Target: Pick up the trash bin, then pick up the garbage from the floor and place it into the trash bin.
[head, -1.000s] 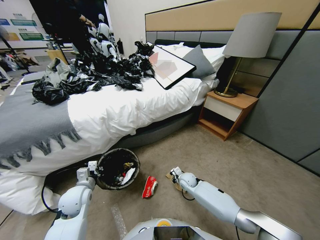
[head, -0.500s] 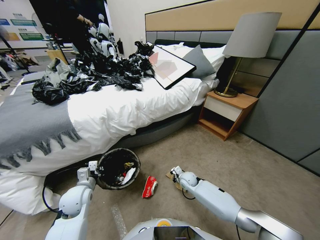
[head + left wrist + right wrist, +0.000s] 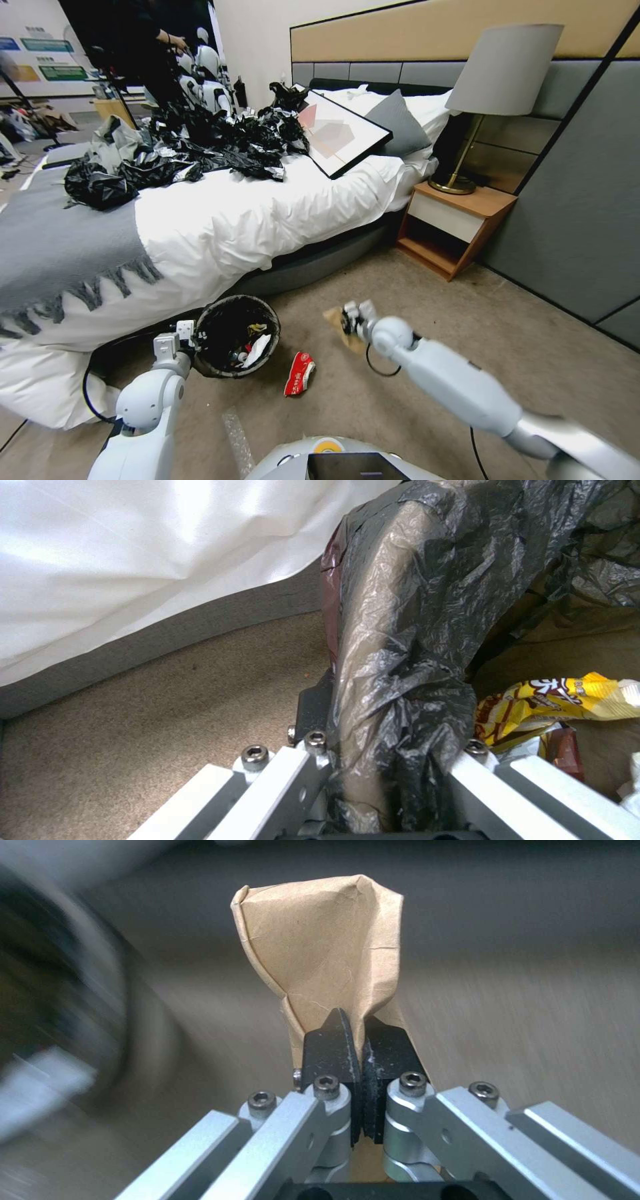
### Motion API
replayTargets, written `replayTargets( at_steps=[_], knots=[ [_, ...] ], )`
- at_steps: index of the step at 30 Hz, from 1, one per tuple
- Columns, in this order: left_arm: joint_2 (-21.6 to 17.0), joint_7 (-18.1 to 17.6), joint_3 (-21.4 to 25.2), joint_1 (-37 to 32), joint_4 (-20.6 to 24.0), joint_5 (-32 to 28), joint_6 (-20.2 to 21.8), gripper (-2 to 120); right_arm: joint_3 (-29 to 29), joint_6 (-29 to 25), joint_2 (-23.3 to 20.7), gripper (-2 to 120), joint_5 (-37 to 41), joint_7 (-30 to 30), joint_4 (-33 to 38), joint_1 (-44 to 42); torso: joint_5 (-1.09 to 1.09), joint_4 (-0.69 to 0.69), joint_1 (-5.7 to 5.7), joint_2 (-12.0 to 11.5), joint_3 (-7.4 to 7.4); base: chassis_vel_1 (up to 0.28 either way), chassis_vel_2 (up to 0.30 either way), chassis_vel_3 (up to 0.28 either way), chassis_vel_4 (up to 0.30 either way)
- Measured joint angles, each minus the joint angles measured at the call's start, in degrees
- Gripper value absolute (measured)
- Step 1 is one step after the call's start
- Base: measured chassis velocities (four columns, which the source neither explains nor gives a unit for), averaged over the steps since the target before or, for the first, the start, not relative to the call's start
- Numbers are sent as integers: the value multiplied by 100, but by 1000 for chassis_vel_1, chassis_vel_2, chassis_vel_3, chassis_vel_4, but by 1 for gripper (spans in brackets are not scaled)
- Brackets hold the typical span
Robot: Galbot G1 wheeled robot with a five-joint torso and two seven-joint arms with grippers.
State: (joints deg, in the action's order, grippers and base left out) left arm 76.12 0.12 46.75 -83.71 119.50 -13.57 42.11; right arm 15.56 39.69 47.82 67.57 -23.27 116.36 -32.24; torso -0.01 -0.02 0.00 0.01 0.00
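Beside the bed (image 3: 220, 227), on carpet: trash bin (image 3: 235, 337). Left gripper (image 3: 186, 331) jaws clamp its liner-covered rim (image 3: 393, 690); yellow packet (image 3: 553, 702) inside. Right gripper (image 3: 357, 1040) jaws pinched tight on brown paper bag (image 3: 327, 955), held clear of floor, right of bin. 1 red-and-white wrapper (image 3: 299, 373) on floor between both arms.

A hotel-style bedroom (mock-up, perhaps): bed (image 3: 267, 220), padded headboard (image 3: 400, 70), lamp (image 3: 500, 80), nightstand (image 3: 457, 227), carpet (image 3: 413, 307).
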Motion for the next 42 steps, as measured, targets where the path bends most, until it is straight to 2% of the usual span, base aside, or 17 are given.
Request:
replayTargets(
  at_steps=[2,4,6,8,11,15,18,26,30,35,42],
  knots=[
    [-7,6,-2,-11,45,-16,1,0,4,1,4,0,838,-231,391,471,2,1,0,0,0,0,0,0,0],
    [-9,8,-2,-11,52,-14,1,0,21,3,29,0,1048,-283,475,622,0,1,0,0,0,0,0,0,0],
    [-9,27,-2,-10,69,-9,8,0,134,-1,199,0,1781,-449,698,1403,2,4,0,0,0,0,0,0,0],
    [-8,36,-2,-9,70,-1,9,0,173,-20,261,0,2057,-478,741,1652,-2,3,0,0,0,0,0,0,0],
    [5,62,-11,0,60,44,9,0,372,-98,561,0,3178,-504,792,2534,1,3,0,0,0,0,0,0,0],
    [26,73,-20,4,37,71,9,0,539,-106,792,0,3714,-543,749,2949,-1,2,0,0,0,0,0,0,0],
    [53,88,-30,21,7,111,9,0,947,-75,1261,0,4205,-702,626,3444,0,2,0,0,0,0,0,0,0],
    [87,104,-5,53,-21,124,9,0,1761,-26,1950,0,4400,-881,479,3731,-1,4,0,0,0,0,0,0,0],
    [89,110,16,44,-51,124,9,0,1915,-19,1957,0,4288,-939,410,3493,0,2,0,0,0,0,0,0,0],
    [110,114,26,65,-81,126,9,0,2150,59,1732,0,3843,-904,156,3049,1,0,0,-1,0,0,0,0,0],
    [113,115,33,83,-93,126,9,0,2236,79,1779,0,3569,-745,-156,2950,1,2,0,0,0,0,0,0,0]
  ],
)
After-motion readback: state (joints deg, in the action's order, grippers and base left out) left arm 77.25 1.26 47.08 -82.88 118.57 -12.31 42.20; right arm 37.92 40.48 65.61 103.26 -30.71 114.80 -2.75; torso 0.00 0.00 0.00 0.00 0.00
